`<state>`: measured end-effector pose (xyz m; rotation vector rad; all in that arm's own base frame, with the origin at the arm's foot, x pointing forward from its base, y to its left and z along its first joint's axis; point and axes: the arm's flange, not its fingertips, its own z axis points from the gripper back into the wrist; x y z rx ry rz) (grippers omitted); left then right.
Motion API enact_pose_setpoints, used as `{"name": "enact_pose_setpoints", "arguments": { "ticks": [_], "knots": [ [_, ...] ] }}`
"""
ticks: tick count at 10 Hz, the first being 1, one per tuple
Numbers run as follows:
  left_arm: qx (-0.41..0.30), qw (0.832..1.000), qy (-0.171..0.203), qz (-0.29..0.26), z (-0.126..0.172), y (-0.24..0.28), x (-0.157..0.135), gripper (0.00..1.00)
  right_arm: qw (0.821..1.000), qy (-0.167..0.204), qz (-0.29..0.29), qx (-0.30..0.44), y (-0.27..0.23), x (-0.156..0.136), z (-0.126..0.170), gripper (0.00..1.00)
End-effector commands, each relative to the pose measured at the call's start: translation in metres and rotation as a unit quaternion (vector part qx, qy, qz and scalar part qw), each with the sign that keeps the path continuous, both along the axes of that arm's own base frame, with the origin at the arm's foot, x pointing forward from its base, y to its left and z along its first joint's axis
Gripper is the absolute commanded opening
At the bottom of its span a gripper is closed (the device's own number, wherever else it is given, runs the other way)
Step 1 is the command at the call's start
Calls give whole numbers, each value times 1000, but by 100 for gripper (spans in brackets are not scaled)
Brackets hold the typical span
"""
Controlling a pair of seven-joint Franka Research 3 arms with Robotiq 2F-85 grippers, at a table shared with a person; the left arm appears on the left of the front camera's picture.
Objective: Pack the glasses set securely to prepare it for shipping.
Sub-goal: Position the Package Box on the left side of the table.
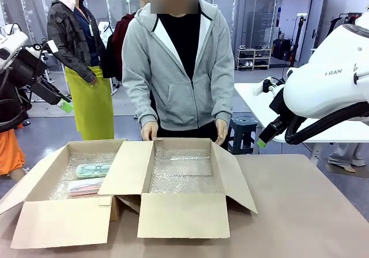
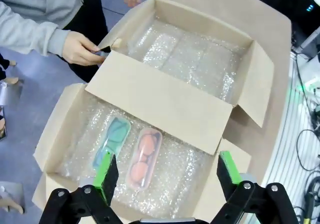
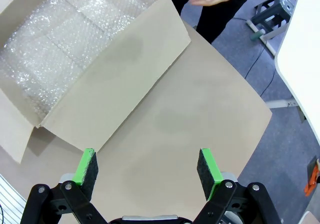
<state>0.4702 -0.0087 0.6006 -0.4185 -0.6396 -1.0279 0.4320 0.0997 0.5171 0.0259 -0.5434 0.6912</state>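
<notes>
Cases, mint-green case (image 2: 111,141) and pink-coral case (image 2: 144,157), looked light, stiff and slick; I judged gripping across the narrow sides best. Left gripper (image 2: 167,176) and right gripper (image 3: 147,171) gaped empty.

Both boxes (image 2: 165,101) are matt brown cardboard, lined with glossy, bumpy clear bubble wrap (image 2: 192,59). In the box nearer the left gripper, the mint case (image 2: 112,139) and the pink case (image 2: 144,156) beside it are smooth translucent plastic. The table (image 3: 190,119) is matt, smooth tan. The person's hoodie (image 1: 179,79) is soft grey cloth.
</notes>
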Motion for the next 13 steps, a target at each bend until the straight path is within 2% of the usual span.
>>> {"name": "enact_pose_setpoints", "arguments": {
  "ticks": [1, 13],
  "knots": [
    [1, 1000, -1, 2, 1, 0, 0, 100, 1000, 1, -6, -2, 2, -1, 2, 100],
    [1, 1000, -1, 2, 1, 0, 0, 100, 1000, 1, -6, -2, 2, -1, 2, 100]
  ]
}}
